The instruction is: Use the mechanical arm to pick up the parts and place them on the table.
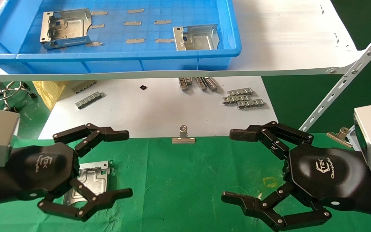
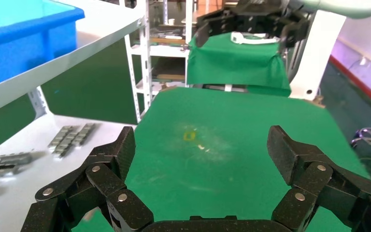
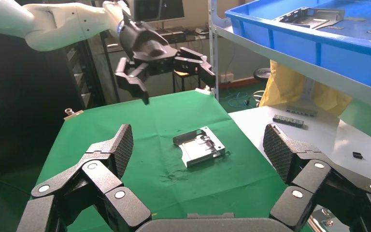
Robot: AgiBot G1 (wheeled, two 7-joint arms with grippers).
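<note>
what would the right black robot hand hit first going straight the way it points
Open green cloth, then probably the left black robot hand hovering over the shiny silver bracket; heights unclear.

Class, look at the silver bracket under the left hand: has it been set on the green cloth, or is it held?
Set down. The bracket lies flat on the green cloth; the left hand hovers above, fingers spread, not touching.

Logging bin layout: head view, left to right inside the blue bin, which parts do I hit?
Left bracket by the bin's left end → right bracket near the right wall of the blue bin. Small grey strips lie scattered between them.
</note>
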